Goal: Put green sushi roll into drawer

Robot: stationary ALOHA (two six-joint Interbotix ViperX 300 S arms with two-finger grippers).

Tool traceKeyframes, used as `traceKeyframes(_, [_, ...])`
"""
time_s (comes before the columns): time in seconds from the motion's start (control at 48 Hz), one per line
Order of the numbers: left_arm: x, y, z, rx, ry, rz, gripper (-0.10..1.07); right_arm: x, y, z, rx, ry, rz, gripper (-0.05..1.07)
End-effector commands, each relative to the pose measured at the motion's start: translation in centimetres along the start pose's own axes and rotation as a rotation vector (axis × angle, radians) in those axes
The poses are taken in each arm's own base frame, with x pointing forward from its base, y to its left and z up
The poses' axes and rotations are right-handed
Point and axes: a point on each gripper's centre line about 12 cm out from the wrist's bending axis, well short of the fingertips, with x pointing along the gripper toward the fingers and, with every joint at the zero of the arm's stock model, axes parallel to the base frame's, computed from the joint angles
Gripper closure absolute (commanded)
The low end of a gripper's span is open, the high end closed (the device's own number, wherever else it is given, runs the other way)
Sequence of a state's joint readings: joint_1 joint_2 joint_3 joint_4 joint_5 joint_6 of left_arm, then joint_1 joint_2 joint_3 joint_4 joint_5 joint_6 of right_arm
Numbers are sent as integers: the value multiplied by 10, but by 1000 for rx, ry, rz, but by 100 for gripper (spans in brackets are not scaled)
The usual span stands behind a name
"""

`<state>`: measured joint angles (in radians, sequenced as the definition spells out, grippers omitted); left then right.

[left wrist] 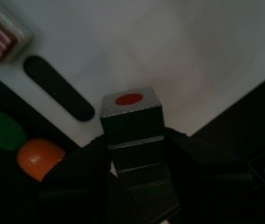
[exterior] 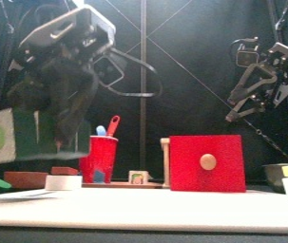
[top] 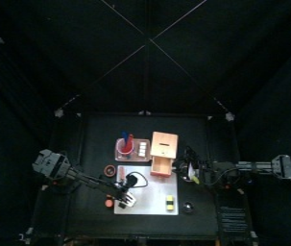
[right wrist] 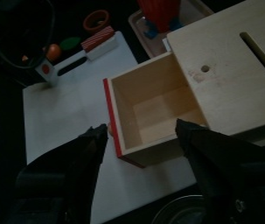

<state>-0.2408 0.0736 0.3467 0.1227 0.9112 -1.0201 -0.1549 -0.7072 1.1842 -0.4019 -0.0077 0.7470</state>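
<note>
While drawer [right wrist: 158, 109] hangs open at frame centre, left fingers [left wrist: 132, 122] clamped on green sushi roll [left wrist: 131, 112], right fingers [right wrist: 141, 140] spread, empty.

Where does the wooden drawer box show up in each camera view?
Top view: the drawer box sits right of the table's middle, drawer pulled open.
Front view: centre right, red drawer front facing the camera.
Left wrist view: not in it.
Right wrist view: fills the middle, open drawer empty.
Shared landmark: the red cup, beside the box.
</note>
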Motion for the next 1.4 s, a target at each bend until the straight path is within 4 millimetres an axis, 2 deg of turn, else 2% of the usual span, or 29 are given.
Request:
traceKeyframes(0.0, [-25, 10, 35, 82, -65, -31, 37, -1, 1, 4, 11, -10, 1, 8])
traceKeyframes(0.229, [-34, 36, 93, 406, -87, 3, 37, -6, -1, 3, 66, 4, -23, 8])
traceKeyframes(0.5, [-24, 42, 156, 649, -109, -21, 37, -20, -7, -1, 145, 57, -85, 8])
traceKeyframes(0.708, [-31, 39, 199, 788, -155, -28, 37, -26, -8, -6, 203, 102, -110, 8])
traceKeyframes(0.792, [-31, 34, 211, 820, -158, -46, 37, -27, -9, -8, 218, 117, -118, 8])
traceKeyframes(1.042, [-32, 9, 230, 904, -156, -115, 37, -27, -10, -11, 235, 131, -122, 8])
traceKeyframes(1.146, [-30, 4, 238, 934, -172, -116, 37, -27, -10, -13, 236, 135, -124, 8])
traceKeyframes(1.375, [-15, -6, 240, 934, -152, -175, 37, -27, -13, -20, 248, 158, -134, 8])
